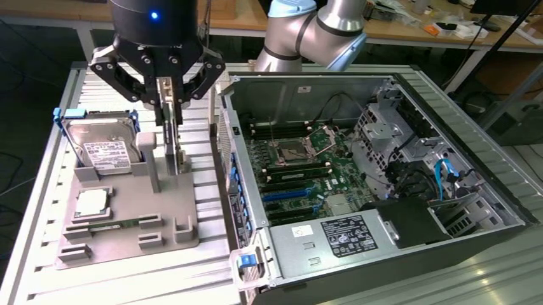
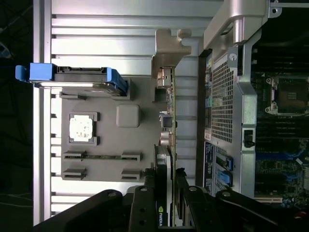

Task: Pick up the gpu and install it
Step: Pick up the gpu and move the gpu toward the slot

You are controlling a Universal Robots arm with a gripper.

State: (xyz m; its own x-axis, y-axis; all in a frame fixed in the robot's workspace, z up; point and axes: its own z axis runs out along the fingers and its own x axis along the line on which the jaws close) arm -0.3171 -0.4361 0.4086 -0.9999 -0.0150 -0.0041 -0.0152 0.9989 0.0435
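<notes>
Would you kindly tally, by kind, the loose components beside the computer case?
Hard drive: 1
CPU: 1
Memory stick: 1
GPU: 1
Total: 4

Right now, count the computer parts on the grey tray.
4: hard drive propped on edge; processor chip flat beside it; memory stick lying past that; graphics card upright, in the gripper. None seems hidden.

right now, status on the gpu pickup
End effector shut on the gpu. Gpu upright at the gray fixture, not in the case. Nothing between them.
</notes>
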